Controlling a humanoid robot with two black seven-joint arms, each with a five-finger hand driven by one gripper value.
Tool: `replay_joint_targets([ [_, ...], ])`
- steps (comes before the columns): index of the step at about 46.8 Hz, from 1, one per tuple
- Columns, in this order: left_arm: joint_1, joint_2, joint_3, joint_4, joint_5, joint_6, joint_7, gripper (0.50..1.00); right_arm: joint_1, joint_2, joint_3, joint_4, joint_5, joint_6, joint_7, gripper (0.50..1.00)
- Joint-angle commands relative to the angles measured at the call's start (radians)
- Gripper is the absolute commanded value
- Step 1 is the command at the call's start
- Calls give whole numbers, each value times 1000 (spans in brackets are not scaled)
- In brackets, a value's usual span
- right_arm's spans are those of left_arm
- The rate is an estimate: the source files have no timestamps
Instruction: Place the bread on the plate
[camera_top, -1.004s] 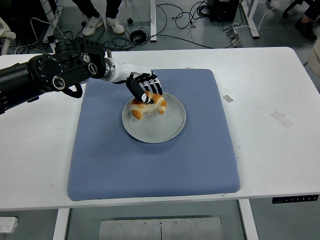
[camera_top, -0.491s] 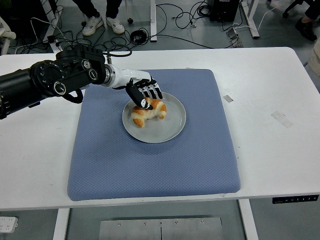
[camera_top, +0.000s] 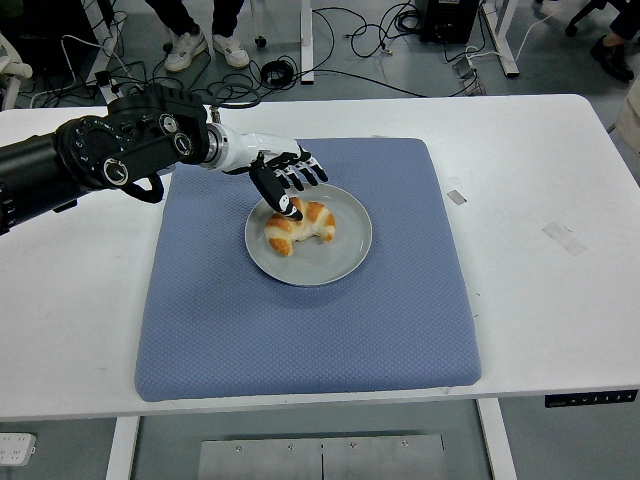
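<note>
One croissant (camera_top: 298, 226), golden brown with a paler end, lies on a round grey plate (camera_top: 340, 255), toward the plate's left half. The plate sits on a blue quilted mat (camera_top: 310, 330) that covers the middle of the white desk (camera_top: 540, 290), a little up and left of the mat's centre.

Only the left arm is in view (black, bulky at the joints, with a white wrist section), reaching in from the left edge across the mat's upper left corner. Its left hand (camera_top: 286, 180) hangs just over the plate's upper left rim with the fingers (camera_top: 308, 170) spread and fanned outward, holding nothing. The thumb tip points down and lies right at the top of the croissant; whether it actually touches the crust cannot be told from this angle.

Two small strips of clear tape (camera_top: 563, 237) lie on the bare desk right of the mat. Beyond the desk's far edge, black cables (camera_top: 350, 40) trail over the grey floor, and a person's white shoes (camera_top: 207, 48) show at the top left.
</note>
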Motion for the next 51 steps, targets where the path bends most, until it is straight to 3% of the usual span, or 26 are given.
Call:
replay_joint_targets([
  [1, 0, 4, -1, 0, -3, 0, 0, 911, 0, 0, 0, 0, 0, 0, -1, 1000],
  [11, -5, 39, -90, 2, -3, -2, 6, 945, 0, 0, 0, 0, 0, 0, -1, 1000],
  [24, -5, 88, -190, 21, -51, 6, 6, 948, 0, 0, 0, 0, 0, 0, -1, 1000],
  [37, 3, 100, -297, 138, -233, 7, 3, 948, 0, 0, 0, 0, 0, 0, -1, 1000],
  [51, 32, 103, -388, 242, -270, 6, -3, 948, 0, 0, 0, 0, 0, 0, 1, 1000],
])
